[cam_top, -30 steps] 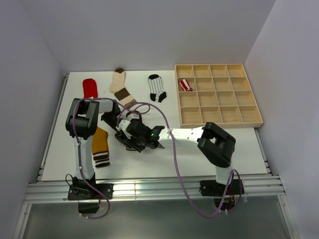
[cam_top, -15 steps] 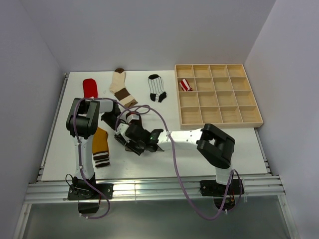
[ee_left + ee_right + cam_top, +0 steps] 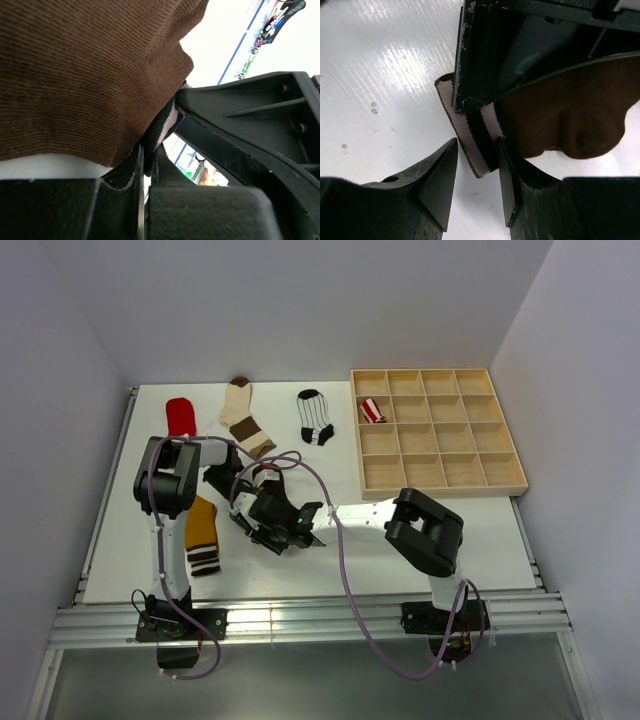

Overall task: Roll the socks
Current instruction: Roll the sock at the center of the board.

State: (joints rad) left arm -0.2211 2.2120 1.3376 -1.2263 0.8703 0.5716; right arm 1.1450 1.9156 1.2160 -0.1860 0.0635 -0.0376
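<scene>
Top view: over the last second the right claw (image 3: 476,185) barely moved, close against the left claw (image 3: 145,167). Its jaws stood apart, straddling the pink-and-black striped cuff (image 3: 477,145) of the dark brown ribbed fabric sock (image 3: 560,117), not clamped. The left claw was pinched together on that cuff, the sock body bunched just above its fingers. Likely a regrip before rolling; no roll begun. The top view partly hid this sock under both claws but showed a small red-white striped sock (image 3: 372,411) in the pale wooden grid tray (image 3: 445,490), well beyond the right claw; the wrist views missed that.
</scene>
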